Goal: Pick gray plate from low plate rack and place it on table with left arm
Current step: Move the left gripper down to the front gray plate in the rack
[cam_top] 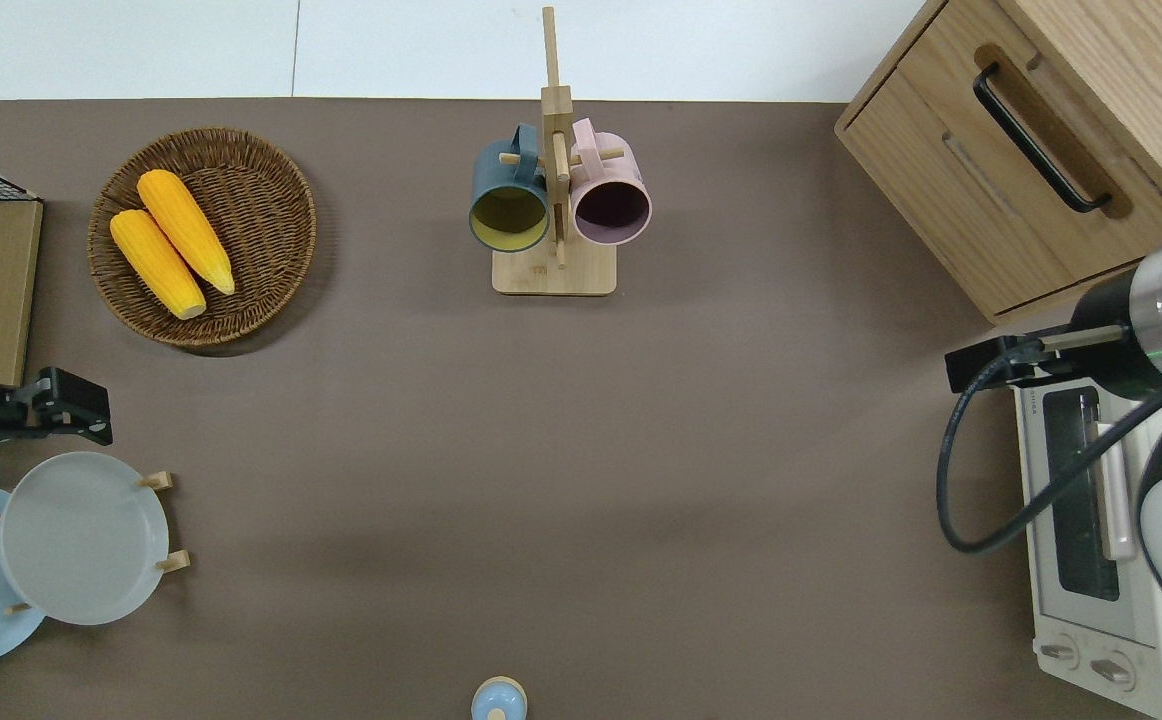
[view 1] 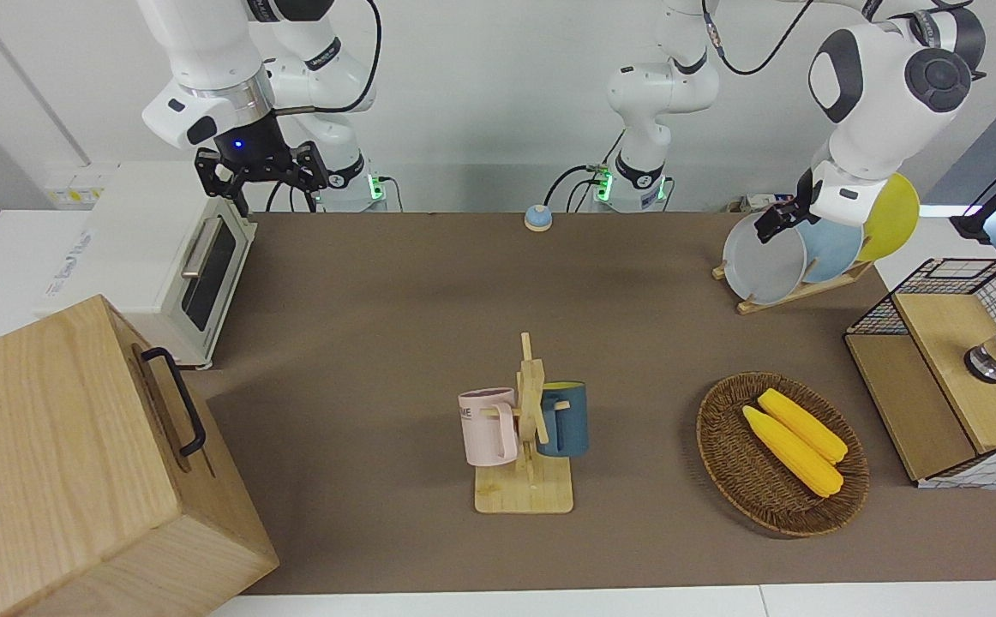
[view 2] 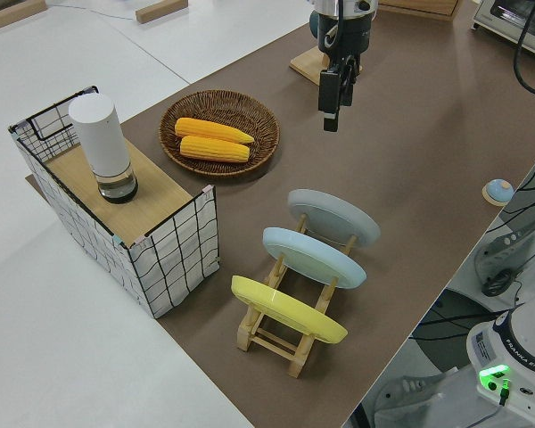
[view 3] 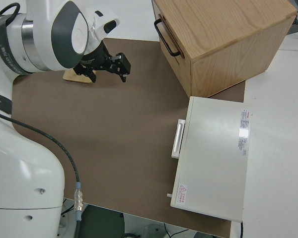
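The gray plate [view 1: 764, 261] leans upright in the end slot of the low plate rack [view 1: 807, 290] at the left arm's end of the table [view 1: 378, 300]. It also shows in the overhead view [cam_top: 81, 540] and the left side view [view 2: 334, 217]. My left gripper [cam_top: 66, 410] hangs open and empty over the bare table between the gray plate's rim and the basket, clear of the plate; it also shows in the front view [view 1: 774, 221] and the left side view [view 2: 332, 102]. My right arm is parked, its gripper [view 1: 262, 176] open.
A light blue plate [view 1: 837, 248] and a yellow plate [view 1: 892, 210] stand in the same rack. A wicker basket [view 1: 721, 446] holds two corn cobs. A wire crate [view 1: 944, 368], a mug stand [view 1: 524, 428], a toaster oven [view 1: 164, 257] and a wooden cabinet [view 1: 61, 463] stand around.
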`<state>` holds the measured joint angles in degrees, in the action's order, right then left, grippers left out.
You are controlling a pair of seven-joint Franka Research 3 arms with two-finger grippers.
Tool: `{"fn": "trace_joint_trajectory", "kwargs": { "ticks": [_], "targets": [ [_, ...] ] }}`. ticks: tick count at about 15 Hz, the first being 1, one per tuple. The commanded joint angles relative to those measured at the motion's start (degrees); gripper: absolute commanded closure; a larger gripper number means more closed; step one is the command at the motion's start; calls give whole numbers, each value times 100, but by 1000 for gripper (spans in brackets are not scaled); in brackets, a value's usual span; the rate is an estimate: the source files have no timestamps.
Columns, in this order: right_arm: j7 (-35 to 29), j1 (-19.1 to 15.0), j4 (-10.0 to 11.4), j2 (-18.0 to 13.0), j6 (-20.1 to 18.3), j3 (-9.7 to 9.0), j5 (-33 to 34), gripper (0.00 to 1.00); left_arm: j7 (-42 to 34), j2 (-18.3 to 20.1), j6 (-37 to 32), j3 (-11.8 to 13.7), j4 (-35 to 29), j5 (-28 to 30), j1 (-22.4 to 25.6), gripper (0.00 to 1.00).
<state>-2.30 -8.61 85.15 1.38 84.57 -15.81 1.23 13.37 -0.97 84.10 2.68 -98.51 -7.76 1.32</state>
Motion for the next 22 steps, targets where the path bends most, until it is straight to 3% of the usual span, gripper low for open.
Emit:
{"fn": "trace_joint_trajectory", "kwargs": {
  "ticks": [1,9,19,21,22],
  "targets": [
    [-69,-106,-51,-7,-81,-98,8,17,-27,27,150,-21,-343,-567,27,7],
    [-69,-106,-51,-15,-81,-98,8,17,-1221,-70,483,-21,-1125,-1543,114,9],
    [-69,-106,-51,-15,-81,-98,8,17,-1372,-44,678,-13,-1575,-1579,114,15],
    [-69,-106,-51,-7,-81,-98,8,17,-1329,-44,643,75,-1583,-1605,114,96],
    [-69,-106,-51,-15,-81,-89,8,17,-1311,-52,643,84,-1583,-1614,114,198]
  ]
}}
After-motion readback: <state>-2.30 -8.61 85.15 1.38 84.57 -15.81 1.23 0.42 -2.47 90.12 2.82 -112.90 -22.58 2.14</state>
